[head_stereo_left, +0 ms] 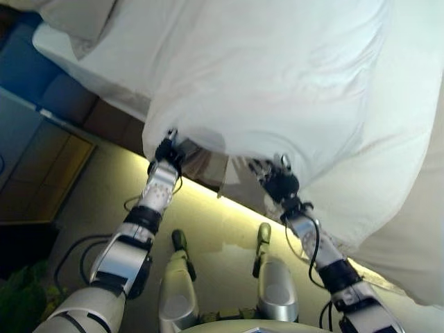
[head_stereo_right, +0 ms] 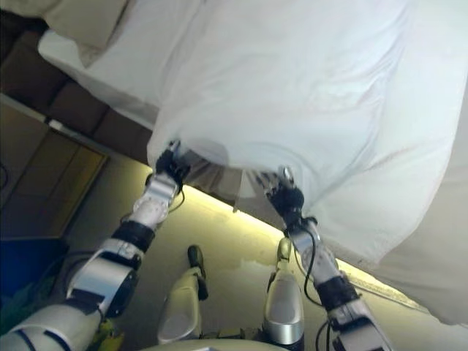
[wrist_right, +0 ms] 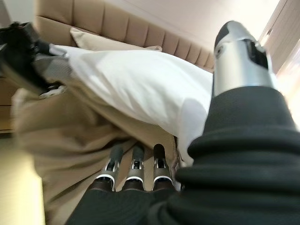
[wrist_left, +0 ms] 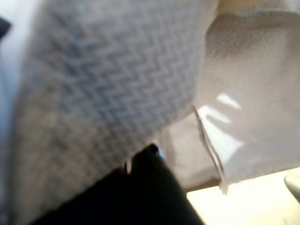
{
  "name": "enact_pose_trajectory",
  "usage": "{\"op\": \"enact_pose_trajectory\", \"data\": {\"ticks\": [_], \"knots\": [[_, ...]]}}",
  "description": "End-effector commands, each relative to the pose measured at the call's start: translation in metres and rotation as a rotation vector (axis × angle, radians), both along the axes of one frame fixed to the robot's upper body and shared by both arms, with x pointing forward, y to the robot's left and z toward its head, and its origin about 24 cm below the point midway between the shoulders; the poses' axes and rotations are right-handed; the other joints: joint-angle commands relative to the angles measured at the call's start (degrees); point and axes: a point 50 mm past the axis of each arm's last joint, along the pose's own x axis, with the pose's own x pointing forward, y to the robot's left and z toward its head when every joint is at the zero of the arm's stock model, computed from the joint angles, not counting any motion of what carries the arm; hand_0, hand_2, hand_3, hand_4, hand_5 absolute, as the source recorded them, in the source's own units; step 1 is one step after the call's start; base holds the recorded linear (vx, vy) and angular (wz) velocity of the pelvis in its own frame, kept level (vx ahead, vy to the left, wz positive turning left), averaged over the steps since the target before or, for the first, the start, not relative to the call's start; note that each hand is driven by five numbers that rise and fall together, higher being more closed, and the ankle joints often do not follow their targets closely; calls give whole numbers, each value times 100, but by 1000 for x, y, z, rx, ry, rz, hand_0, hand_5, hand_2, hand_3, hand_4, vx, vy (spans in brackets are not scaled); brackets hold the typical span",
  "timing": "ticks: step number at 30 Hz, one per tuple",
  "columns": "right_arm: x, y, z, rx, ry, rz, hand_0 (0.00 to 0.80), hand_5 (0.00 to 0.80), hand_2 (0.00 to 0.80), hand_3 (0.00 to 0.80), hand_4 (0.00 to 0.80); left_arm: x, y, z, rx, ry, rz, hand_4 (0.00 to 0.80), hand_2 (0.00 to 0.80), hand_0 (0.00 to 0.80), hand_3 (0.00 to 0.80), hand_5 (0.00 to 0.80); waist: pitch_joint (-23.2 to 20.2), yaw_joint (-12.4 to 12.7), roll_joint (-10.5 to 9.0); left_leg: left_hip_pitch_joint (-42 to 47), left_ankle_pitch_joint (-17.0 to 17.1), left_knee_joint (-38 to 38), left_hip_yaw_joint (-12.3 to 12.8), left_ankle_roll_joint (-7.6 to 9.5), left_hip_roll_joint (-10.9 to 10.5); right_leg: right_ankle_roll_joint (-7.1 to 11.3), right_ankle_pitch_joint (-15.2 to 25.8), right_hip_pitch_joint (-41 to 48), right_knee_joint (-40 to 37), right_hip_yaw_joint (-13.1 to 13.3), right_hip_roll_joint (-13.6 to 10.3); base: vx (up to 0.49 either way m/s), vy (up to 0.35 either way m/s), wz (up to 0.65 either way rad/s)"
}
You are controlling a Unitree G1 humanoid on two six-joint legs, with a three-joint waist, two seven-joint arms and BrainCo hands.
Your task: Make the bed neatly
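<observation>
A white duvet (head_stereo_left: 277, 83) lies rumpled across the bed, its near edge bulging over the bedside. My left hand (head_stereo_left: 166, 149) reaches up to that edge at its left corner; its fingers are buried in the cloth, and the left wrist view shows woven fabric (wrist_left: 103, 79) pressed close. My right hand (head_stereo_left: 274, 177) is further right along the same edge, open, with straight fingers (wrist_right: 136, 164) against the beige sheet (wrist_right: 70, 126) below the duvet (wrist_right: 140, 84) and the thumb (wrist_right: 239, 51) raised. A beige pillow (head_stereo_left: 76, 21) sits at the head.
A padded beige headboard (wrist_right: 117, 28) backs the bed. A lit strip (head_stereo_left: 229, 201) runs under the bed frame along the floor. A wooden cabinet (head_stereo_left: 41, 166) stands at the left, with green leaves (head_stereo_left: 21, 298) near the lower left corner.
</observation>
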Motion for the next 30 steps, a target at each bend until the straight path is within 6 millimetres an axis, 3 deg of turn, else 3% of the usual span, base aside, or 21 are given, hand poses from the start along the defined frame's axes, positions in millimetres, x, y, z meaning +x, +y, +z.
{"op": "enact_pose_trajectory", "data": {"ticks": [1, 7, 12, 19, 24, 28, 30], "knots": [[-21, -29, -19, 61, 27, -106, 0, 0, 0, 0, 0, -28, 72, -26, 19, 54, 244, 800, 800, 800, 800, 800, -981, 234, 59, 269, 262, -123, -73, -17, 287, 138, -223, 283, 450, 179, -380, 157, 8, -5], [-53, -36, -48, 74, 137, -118, 0, 0, 0, 0, 0, -70, 96, -70, 38, 189, 333, 800, 800, 800, 800, 800, -1499, 252, 101, 900, 269, -486, -8, -7, 343, 218, -271, 723, 322, 170, -338, 204, 3, -3], [-62, -35, -54, 96, 179, -134, 0, 0, 0, 0, 0, -83, 113, -76, 34, 215, 367, 800, 800, 800, 800, 800, -1747, 265, 101, 1191, 258, -640, 30, -22, 381, 275, -369, 937, 330, 147, -302, 131, -19, -5], [-68, -31, -59, 144, 258, -176, 0, 0, 0, 0, 0, -99, 118, -86, 3, 235, 371, 800, 800, 800, 800, 800, -1953, 337, 56, 1426, 282, -790, -56, -31, 397, 298, -416, 1171, 320, 93, -272, 33, -48, 2], [-82, -40, -78, 7, 394, -220, 0, 0, 0, 0, 0, -105, 121, -91, -1, 243, 366, 800, 800, 800, 800, 800, -2102, 347, 34, 1464, 283, -774, -138, -31, 382, 272, -441, 1247, 394, 126, -262, 25, -55, 1], [-116, -70, -106, -201, 620, -345, 0, 0, 0, 0, 0, -111, 125, -90, 24, 244, 359, 800, 800, 800, 800, 800, -2163, 303, 19, 1457, 271, -726, -171, -25, 410, 237, -514, 1225, 508, 150, -226, 42, -53, 3], [-144, -86, -126, -184, 753, -396, 0, 0, 0, 0, 0, -114, 129, -90, 19, 247, 370, 800, 800, 800, 800, 800, -2179, 256, 28, 1437, 278, -714, -147, -42, 444, 205, -590, 1236, 481, 181, -173, 14, -37, 1]]}}
